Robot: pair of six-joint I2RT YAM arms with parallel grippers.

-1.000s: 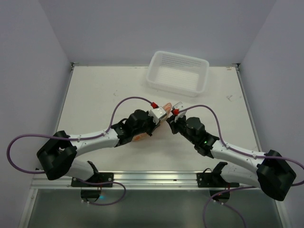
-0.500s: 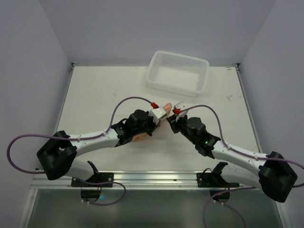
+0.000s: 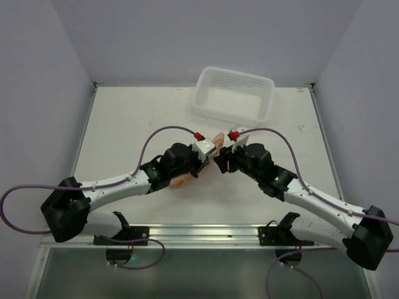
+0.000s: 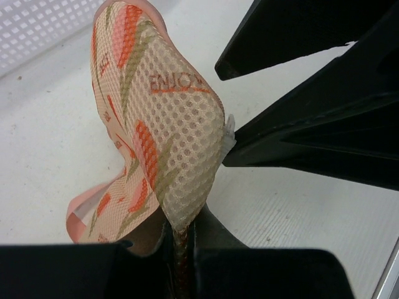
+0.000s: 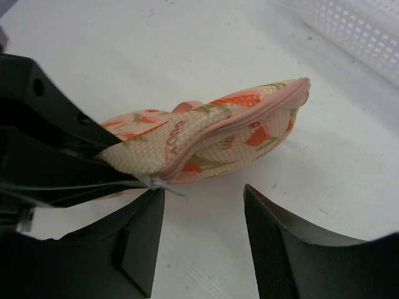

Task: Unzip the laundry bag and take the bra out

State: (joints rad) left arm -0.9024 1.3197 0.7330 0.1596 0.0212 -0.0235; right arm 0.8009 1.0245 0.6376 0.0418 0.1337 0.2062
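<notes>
The laundry bag (image 4: pixel 162 124), peach mesh with red-orange prints, is held up off the table, its pink zipper edge (image 5: pixel 249 115) still closed along the length that shows. My left gripper (image 4: pixel 181 233) is shut on the bag's lower edge. My right gripper (image 5: pixel 202 190) is open, its jaws spread just below the bag, with the left finger (image 5: pixel 134 243) touching the small white zipper tie (image 5: pixel 156 182). From above, both grippers meet at the table's middle, the left gripper (image 3: pixel 211 154) beside the right gripper (image 3: pixel 219 163), with a bit of the bag (image 3: pixel 217 138) showing. The bra is hidden.
A white lattice basket (image 3: pixel 234 96) stands at the back, right of centre, just beyond the grippers. Purple cables arch above both arms. The white table (image 3: pixel 124 124) runs to raised edges on the left and right.
My right gripper has gone from shut to open and its arm has shifted slightly left and forward. The left gripper keeps its hold on the bag.
</notes>
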